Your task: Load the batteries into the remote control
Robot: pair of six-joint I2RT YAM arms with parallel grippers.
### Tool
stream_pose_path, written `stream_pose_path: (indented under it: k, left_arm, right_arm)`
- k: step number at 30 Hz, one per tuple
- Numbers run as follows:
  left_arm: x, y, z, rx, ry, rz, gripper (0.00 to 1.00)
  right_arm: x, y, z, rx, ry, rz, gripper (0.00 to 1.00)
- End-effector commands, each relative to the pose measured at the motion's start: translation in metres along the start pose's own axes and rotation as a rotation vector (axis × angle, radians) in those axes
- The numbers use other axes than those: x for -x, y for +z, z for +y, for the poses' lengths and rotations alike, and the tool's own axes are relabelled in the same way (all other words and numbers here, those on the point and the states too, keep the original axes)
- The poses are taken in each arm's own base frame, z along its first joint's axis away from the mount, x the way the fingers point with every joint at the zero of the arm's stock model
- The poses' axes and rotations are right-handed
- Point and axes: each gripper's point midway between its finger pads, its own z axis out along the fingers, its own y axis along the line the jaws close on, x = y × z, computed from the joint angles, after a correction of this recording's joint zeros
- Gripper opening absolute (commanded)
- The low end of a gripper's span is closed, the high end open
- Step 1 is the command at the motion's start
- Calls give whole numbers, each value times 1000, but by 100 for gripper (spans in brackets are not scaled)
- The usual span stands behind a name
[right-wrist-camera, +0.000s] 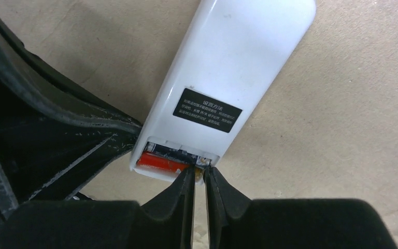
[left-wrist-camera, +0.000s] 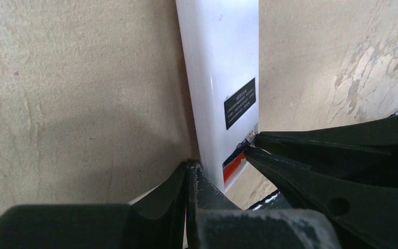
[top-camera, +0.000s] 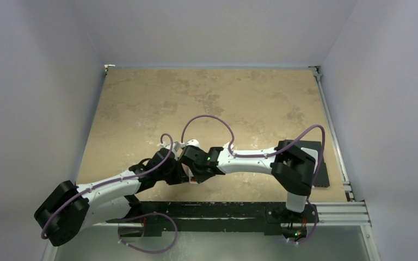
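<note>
The remote control [right-wrist-camera: 233,67] lies back up on the tan table, white with a black label [right-wrist-camera: 207,110]. Its battery bay at the near end is uncovered. One red battery [right-wrist-camera: 160,162] lies in the bay beside a dark slot. My right gripper [right-wrist-camera: 199,175] has its tips at the battery's right end, jaws a narrow slit apart. In the left wrist view the remote control [left-wrist-camera: 220,72] stands just beyond my left gripper [left-wrist-camera: 192,167], which is shut and pressed against the remote's side edge. From above, both grippers [top-camera: 191,169] meet over the remote and hide most of it.
A black mat [top-camera: 318,163] lies at the table's right edge under the right arm. A black rail [top-camera: 212,209] runs along the near edge. Walls close in the table [top-camera: 212,98] on the left, back and right.
</note>
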Motion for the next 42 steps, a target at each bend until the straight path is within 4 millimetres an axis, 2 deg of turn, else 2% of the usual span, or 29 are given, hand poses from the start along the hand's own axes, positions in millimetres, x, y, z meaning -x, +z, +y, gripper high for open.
stream_pose_path:
  k: [1,5,6,13,19,30,38,42]
  left_arm:
    - [6,-1,-18,-82,35,-17,0]
    - [2,-2,-19,-98,38,-3,0]
    - [5,-2,-24,-124,44,-18,0]
    - [1,-2,-24,-141,64,-4,0]
    - [2,-5,-21,-128,74,-18,0]
    - [1,-10,-8,-57,75,-21,0]
    - [5,-12,-6,-31,75,-30,0]
    - [7,-13,-6,-24,77,-32,0]
  right_arm:
    - [3,18,-3,-76,-11,-3,21]
    - [3,20,-4,-123,-28,20,20]
    - [4,19,-3,-127,-32,21,21]
    - [19,10,4,-155,-35,0,22]
    - [27,0,8,-144,-14,-28,24]
    - [36,-21,-1,-165,12,-84,25]
    - [42,-30,6,-103,25,-124,21]
    - [36,-24,9,-81,22,-104,13]
